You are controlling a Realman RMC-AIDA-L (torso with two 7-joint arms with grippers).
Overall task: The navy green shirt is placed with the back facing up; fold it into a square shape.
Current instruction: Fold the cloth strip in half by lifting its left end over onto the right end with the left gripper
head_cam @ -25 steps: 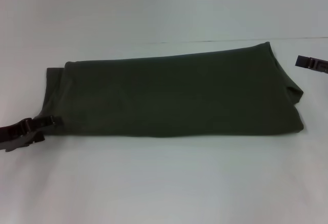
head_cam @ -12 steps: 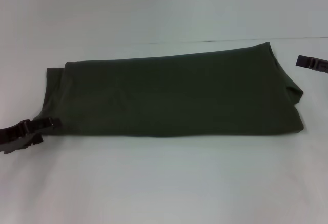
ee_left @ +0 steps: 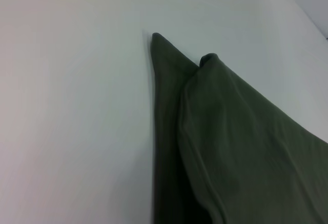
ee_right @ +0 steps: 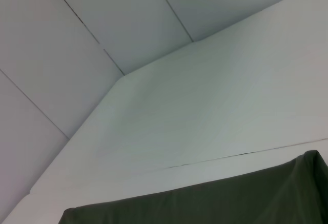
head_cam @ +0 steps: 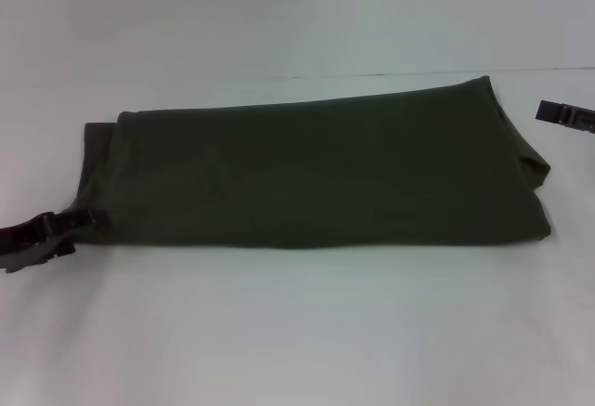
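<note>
We see the shirt point(head_cam: 316, 172) lying across the middle of the white tabletop point(head_cam: 297, 332) as a long folded band, soft, limp and light, so it will sag and slide unless we lift it by both corners of one short end. Our left end effector point(head_cam: 85, 221) touches its near-left corner, whether pinching we cannot tell. Our right end effector point(head_cam: 558, 113) hangs just beyond the far-right corner; whether it is open or closed is unclear too.

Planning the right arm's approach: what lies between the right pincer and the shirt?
Nothing: the head view shows only bare white table between the right pincer and the shirt's right end.
</note>
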